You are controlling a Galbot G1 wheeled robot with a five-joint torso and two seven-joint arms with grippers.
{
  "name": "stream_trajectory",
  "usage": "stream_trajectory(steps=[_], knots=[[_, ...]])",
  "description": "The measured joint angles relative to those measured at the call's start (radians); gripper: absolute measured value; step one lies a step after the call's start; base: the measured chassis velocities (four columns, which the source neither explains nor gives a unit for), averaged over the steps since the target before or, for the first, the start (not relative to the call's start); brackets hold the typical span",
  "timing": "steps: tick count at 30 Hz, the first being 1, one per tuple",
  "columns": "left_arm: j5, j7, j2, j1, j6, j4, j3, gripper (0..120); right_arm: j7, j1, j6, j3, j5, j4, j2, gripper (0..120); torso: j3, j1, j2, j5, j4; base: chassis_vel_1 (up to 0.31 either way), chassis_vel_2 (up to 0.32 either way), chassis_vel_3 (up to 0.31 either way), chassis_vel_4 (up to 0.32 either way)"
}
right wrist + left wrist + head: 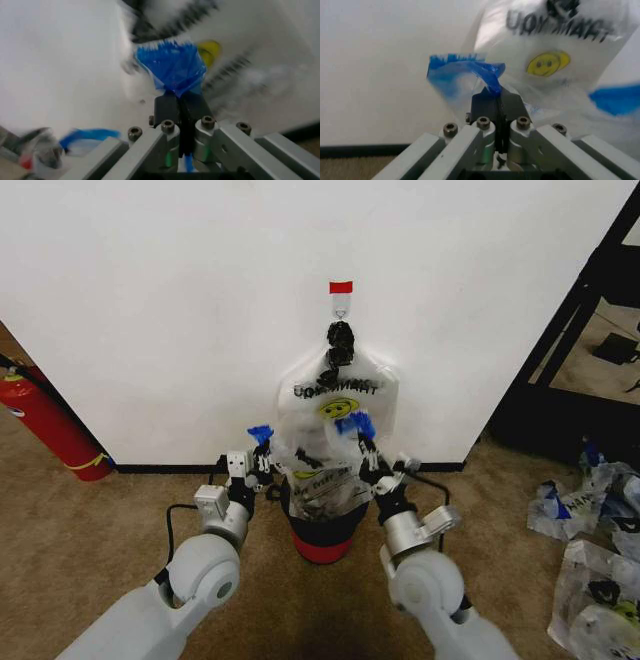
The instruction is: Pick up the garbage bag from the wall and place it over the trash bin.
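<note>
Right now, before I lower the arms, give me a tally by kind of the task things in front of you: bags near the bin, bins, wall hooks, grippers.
Bags: 2, the see-through garbage bag and the white smiley bag hanging behind it
Trash bin: 1
Wall hook: 1
Grippers: 2, left gripper and right gripper, each shut on a blue patch of the garbage bag
Total: 6

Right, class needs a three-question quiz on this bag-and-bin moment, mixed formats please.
1. True or false: the left tool is shut on the garbage bag.
2. What does the right tool pinch? A) a blue patch of the bag B) the hook C) the bin's rim
3. Fill in: the trash bin has a ___ base.

Key: 1 true; 2 A; 3 red.
</note>
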Motion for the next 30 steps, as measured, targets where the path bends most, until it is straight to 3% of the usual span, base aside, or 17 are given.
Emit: stream_trajectory(steps=[14,30], knots=[[0.122,-0.01,-0.042,0.199,-0.028,-0.005,0.074,0,0.125,-0.097,-0.044,0.021,-0.069,-0.005,-0.045,0,0.0,0.0,0.0,0.0001,0.0003,0.0,0.0,0.0,0.0],[0.156,-0.037,-0.011,0.312,-0.001,-0.057,0.055,0,0.273,-0.187,-0.131,0.039,-0.159,0.033,-0.041,0,0.0,0.0,0.0,0.0,0.0002,0.0,0.0,0.0,0.0]])
